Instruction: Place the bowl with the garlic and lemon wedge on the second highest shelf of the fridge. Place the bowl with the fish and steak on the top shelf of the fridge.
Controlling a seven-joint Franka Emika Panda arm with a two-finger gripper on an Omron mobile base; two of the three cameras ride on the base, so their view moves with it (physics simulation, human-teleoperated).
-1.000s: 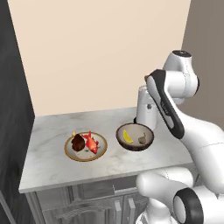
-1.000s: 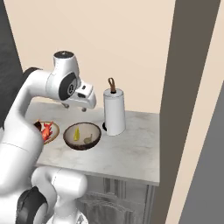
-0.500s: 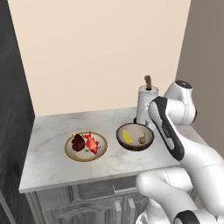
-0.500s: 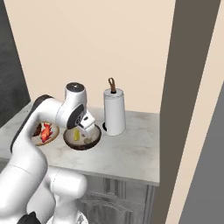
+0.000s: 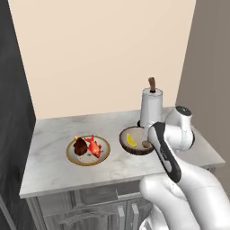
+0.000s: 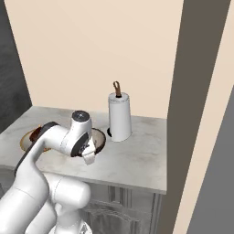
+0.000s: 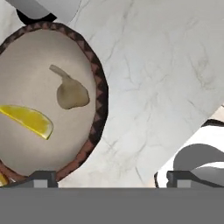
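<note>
On the counter (image 5: 54, 170), the plate-like bowl with steak (image 5: 81, 146) and fish (image 5: 94, 145) sits left, the bowl with lemon wedge (image 5: 130, 140) and garlic (image 7: 71, 93) right; the empty, wide-spread gripper (image 7: 106, 177) hovers by its rim, likely needing to straddle and close.

beige wall (image 5: 99, 54), marble counter (image 5: 54, 170), grey cabs (image 5: 90, 211)

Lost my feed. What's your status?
Gripper open, low over the counter beside the brown bowl. Garlic, lemon wedge inside. Paper towel roll close behind.
</note>
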